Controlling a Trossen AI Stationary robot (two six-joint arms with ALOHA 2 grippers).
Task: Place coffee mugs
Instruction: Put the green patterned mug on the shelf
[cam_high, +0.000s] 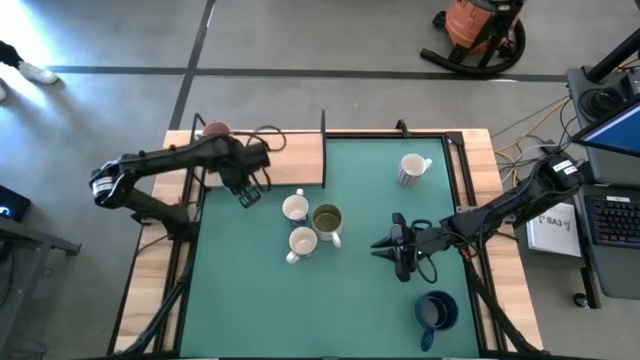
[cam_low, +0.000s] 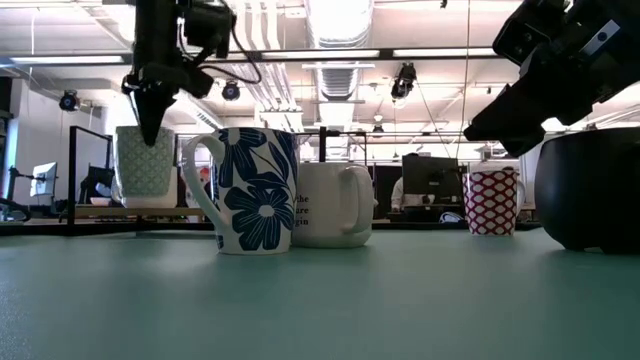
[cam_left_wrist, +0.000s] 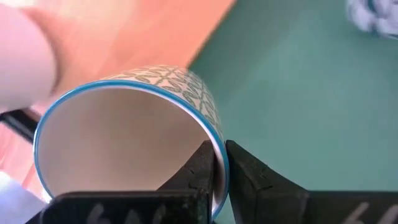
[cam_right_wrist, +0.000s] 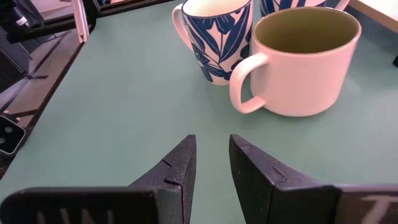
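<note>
Placing mugs, mid-carry: nearest me, by the near right corner of the green mat (cam_high: 250, 300), a dark blue mug (cam_high: 436, 312) stands alone, too dark inside for me to tell what it holds

Just beyond it my right gripper (cam_right_wrist: 211, 146) hangs low over the mat, fingers apart and empty, aimed at the cluster in the middle. There a blue-flowered mug (cam_low: 255, 190), a cream mug (cam_right_wrist: 305, 68) with an olive lining and a second flowered mug (cam_high: 294, 208) stand upright close together. The cream one shows nothing inside.

Farther back, toward the far left, my left gripper (cam_left_wrist: 217, 149) is pinched tight on the wall of a green-patterned mug (cam_left_wrist: 124, 143) with a blue rim, one finger inside and one outside. That mug hangs at the edge of the wooden board (cam_high: 295, 160), seemingly clear of the surface, and its bare interior is empty.

I read this as the carrying step. Next I need to bring it over the wooden board beside the pinkish mug, lower it level until the base sits, and only then let go, keeping the handle off its neighbour.

Near the far right corner stands a white mug (cam_high: 413, 170) with a red lattice. A pinkish mug (cam_high: 215, 130) waits on the wood at the far left corner
</note>
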